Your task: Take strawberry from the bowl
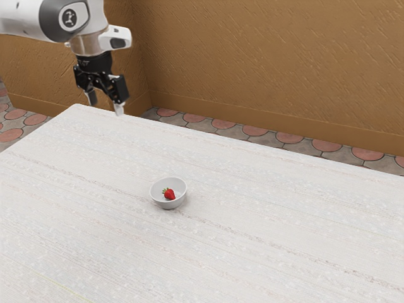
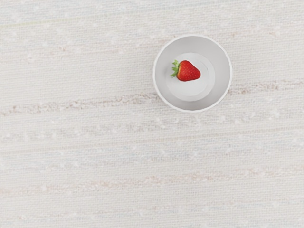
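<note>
High over the table's far left part in the exterior view, my black gripper (image 1: 106,106) hangs with its two fingers spread apart and nothing between them. A small white bowl (image 1: 179,202) stands upright on the table, well below the gripper and near the exterior view's middle. Inside it lies a red strawberry (image 1: 169,195) with green leaves. From above, the wrist view shows the strawberry (image 2: 189,71) on the floor of the bowl (image 2: 220,71), apart from the rim all round.
The pale, streaked table top (image 1: 265,240) carries the bowl. Behind the table's far edge are a tiled floor (image 1: 255,130) and a brown textured wall (image 1: 271,63).
</note>
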Controlling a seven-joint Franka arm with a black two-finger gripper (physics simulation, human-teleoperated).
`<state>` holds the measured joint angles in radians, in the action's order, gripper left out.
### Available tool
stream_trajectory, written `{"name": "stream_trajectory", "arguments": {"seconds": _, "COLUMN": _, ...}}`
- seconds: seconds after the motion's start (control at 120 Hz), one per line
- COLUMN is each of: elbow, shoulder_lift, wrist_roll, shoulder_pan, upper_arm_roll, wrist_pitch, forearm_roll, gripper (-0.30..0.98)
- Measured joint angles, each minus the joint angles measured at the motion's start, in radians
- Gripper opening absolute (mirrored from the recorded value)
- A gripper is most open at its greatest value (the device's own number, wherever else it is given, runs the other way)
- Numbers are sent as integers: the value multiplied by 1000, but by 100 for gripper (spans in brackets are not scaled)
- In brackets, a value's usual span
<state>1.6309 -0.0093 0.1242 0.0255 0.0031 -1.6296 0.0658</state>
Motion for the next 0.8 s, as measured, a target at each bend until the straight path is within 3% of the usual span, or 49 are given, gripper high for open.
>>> {"name": "stream_trajectory", "arguments": {"seconds": 0.317, "elbow": -6, "shoulder_lift": 42, "wrist_roll": 65, "shoulder_pan": 40, "upper_arm_roll": -19, "wrist_pitch": -10, "forearm_roll": 3, "gripper": 69}}
{"name": "stream_trajectory", "arguments": {"seconds": 0.608, "elbow": 102, "shoulder_lift": 109, "wrist_roll": 456, "shoulder_pan": -9, "upper_arm_roll": -45, "wrist_pitch": -184, "forearm_roll": 8, "gripper": 69}}
{"name": "stream_trajectory", "arguments": {"seconds": 0.8, "elbow": 123, "shoulder_lift": 155, "wrist_roll": 723, "shoulder_pan": 0, "upper_arm_roll": -66, "wrist_pitch": -230, "forearm_roll": 75, "gripper": 69}}
